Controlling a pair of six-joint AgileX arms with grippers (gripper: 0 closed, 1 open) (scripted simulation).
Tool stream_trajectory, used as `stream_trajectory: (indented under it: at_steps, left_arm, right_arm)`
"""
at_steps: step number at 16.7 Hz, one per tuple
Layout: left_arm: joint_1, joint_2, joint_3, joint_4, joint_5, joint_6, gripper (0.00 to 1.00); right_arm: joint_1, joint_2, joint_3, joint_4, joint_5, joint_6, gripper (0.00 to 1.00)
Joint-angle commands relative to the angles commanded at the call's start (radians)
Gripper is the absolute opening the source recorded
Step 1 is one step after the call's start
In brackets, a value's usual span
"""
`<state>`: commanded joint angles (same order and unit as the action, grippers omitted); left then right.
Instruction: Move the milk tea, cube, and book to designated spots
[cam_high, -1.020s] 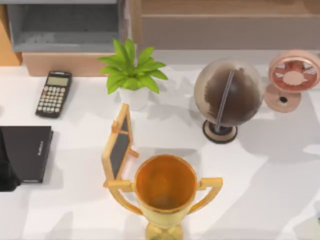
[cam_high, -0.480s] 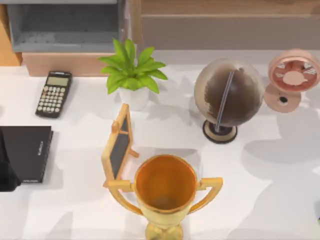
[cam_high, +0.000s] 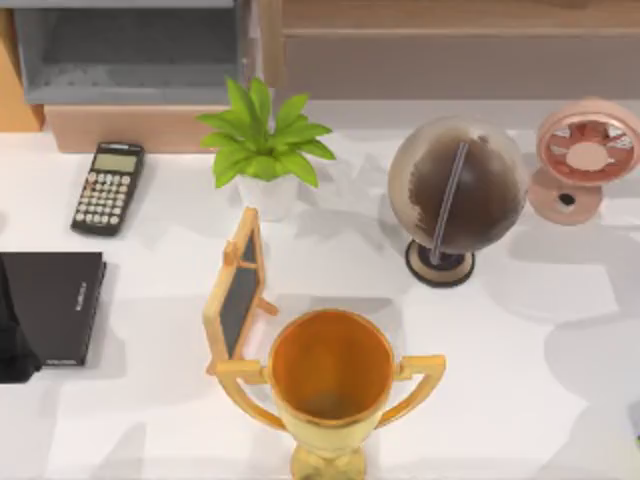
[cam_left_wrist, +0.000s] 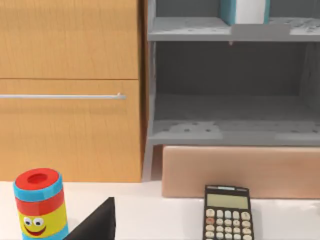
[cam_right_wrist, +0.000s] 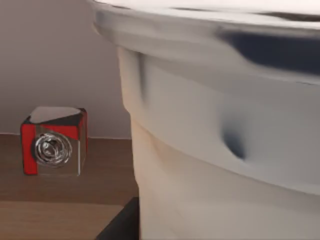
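Note:
The milk tea (cam_right_wrist: 225, 150) is a cream cup very close in the right wrist view, with a dark part of my right gripper (cam_right_wrist: 117, 225) at its base. Beyond it the cube (cam_right_wrist: 52, 142), red with silver faces, rests on a wooden surface before a plain wall. The book (cam_left_wrist: 245, 10), teal with white page edges, stands upright on the upper grey shelf (cam_left_wrist: 190, 30) in the left wrist view. My left arm (cam_high: 12, 340) is a dark shape at the table's left edge, over the black book (cam_high: 55, 305).
A gold trophy (cam_high: 332, 375), small chalkboard (cam_high: 235, 295), potted plant (cam_high: 265, 150), globe (cam_high: 458, 195) and pink fan (cam_high: 585, 155) stand on the white table. A calculator (cam_high: 108, 187) lies at the left. A striped smiley cylinder (cam_left_wrist: 39, 202) stands before the wooden cabinet (cam_left_wrist: 70, 90).
The shadows on the table's right side have shifted toward the back. The objects on the table and the left arm have not moved.

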<state>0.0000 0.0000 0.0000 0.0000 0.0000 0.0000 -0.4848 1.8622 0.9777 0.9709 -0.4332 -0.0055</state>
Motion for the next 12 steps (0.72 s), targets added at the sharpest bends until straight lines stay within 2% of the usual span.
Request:
stream_trajectory:
  at_steps: [12]
  left_arm:
    - [0.000, 0.000, 0.000, 0.000, 0.000, 0.000, 1.00]
  right_arm:
    - [0.001, 0.294, -0.041, 0.257, -0.008, 0.015, 0.00]
